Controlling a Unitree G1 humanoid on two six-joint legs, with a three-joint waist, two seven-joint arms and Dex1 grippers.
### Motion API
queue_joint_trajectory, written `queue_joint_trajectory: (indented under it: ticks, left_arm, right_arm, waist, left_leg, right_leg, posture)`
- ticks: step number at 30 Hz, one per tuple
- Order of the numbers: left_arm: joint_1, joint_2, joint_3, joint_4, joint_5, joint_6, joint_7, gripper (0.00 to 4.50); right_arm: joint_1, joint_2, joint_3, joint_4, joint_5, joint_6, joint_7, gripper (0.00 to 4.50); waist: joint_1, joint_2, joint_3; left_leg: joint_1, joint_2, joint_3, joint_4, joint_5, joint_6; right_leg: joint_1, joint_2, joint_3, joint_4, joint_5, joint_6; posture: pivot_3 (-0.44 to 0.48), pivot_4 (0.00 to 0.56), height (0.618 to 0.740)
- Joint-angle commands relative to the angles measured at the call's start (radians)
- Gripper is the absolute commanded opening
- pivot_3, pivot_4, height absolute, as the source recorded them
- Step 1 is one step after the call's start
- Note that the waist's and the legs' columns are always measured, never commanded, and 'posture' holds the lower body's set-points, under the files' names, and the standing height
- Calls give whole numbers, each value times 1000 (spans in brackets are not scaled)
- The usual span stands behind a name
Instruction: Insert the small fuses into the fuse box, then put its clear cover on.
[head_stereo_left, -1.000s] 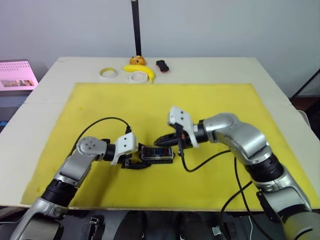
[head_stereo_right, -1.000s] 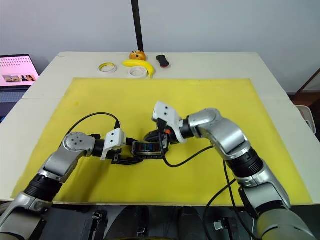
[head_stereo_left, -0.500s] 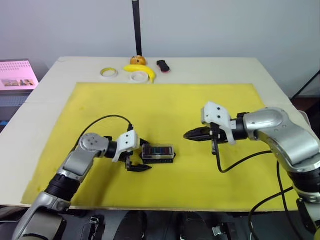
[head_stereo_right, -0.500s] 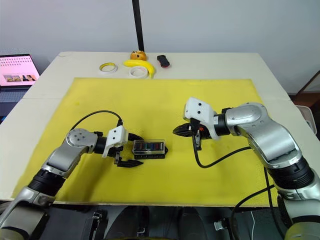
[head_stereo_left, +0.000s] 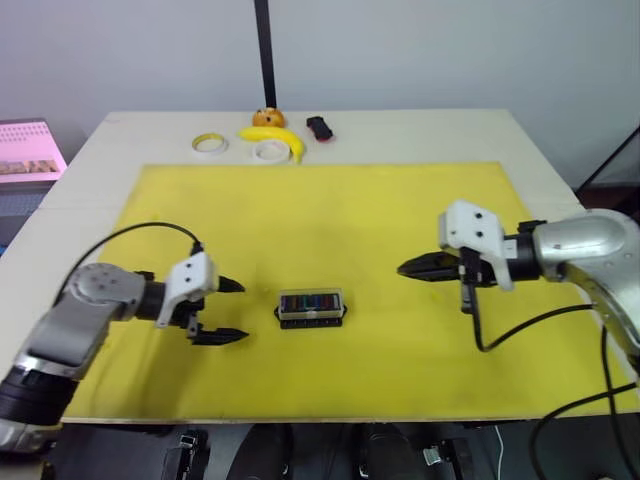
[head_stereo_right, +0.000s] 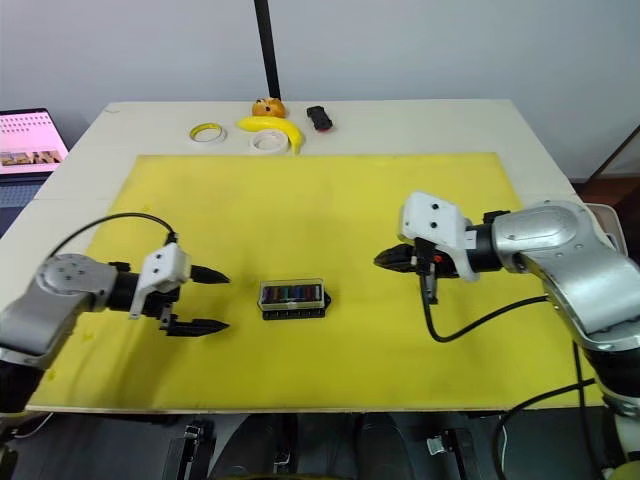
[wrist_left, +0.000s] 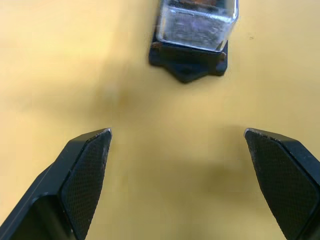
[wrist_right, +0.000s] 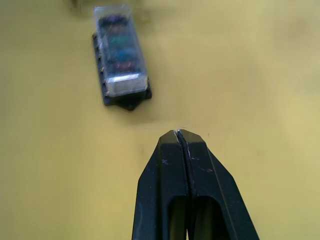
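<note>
Fuse box (head_stereo_left: 311, 307) sits mid yellow mat (head_stereo_left: 330, 200), clear cover (wrist_right: 120, 50) on, fuses (head_stereo_right: 291, 293) inside. Left gripper (head_stereo_left: 222, 310) wide open just left of box, right gripper (head_stereo_left: 408, 268) closed, further off its right. Box looks light, rigid, slick; hold by long sides

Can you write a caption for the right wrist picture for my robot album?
Shut right gripper points at the fuse box, its clear cover on over the small fuses.
</note>
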Motion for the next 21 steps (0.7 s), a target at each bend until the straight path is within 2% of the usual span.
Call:
queue_joint_trajectory:
  ticks: [1, 6, 7, 8, 14, 21]
  left_arm:
    - [62, 93, 178, -119, -109, 127, -9, 4500]
    - [183, 171, 368, -222, -195, 252, -11, 4500]
    - [198, 179, 402, -239, -221, 283, -10, 4500]
    - [211, 186, 431, -253, -243, 313, -10, 4500]
    - [319, 200, 541, -280, -218, 303, -20, 4500]
    - [319, 214, 533, -269, -221, 286, -19, 4500]
  right_arm:
    - [5, -67, -63, 53, -26, -118, 78, 1228]
    - [16, -136, -74, 125, -37, -235, 188, 3698]
    - [20, -148, -78, 139, -38, -256, 210, 4145]
    - [22, -160, -82, 152, -41, -272, 227, 4411]
    - [18, -202, -102, 260, -67, -356, 287, 4411]
    - [-3, -181, -82, 266, -77, -361, 279, 4411]
  waist:
    - [-2, 1, 1]
    - [-2, 5, 3]
    - [-2, 5, 3]
    - [-2, 5, 3]
    - [-2, 6, 3]
    - [-2, 6, 3]
  left_leg:
    - [0, 0, 0, 0, 0, 0]
    - [0, 0, 0, 0, 0, 0]
    - [0, 0, 0, 0, 0, 0]
    - [0, 0, 0, 0, 0, 0]
    - [0, 0, 1, 0, 0, 0]
    - [0, 0, 1, 0, 0, 0]
  right_leg:
    - [0, 0, 0, -2, 0, 0]
    - [1, 0, 0, -5, 1, -1]
    - [1, 0, 0, -4, 1, -1]
    - [1, 0, 0, -4, 1, -1]
    - [1, 1, 0, -5, 1, -2]
    - [1, 1, 0, -5, 1, -2]
  posture:
    - [0, 150, 740]
    - [0, 150, 740]
    - [0, 150, 740]
    - [0, 150, 740]
    - [0, 150, 740]
    - [0, 150, 740]
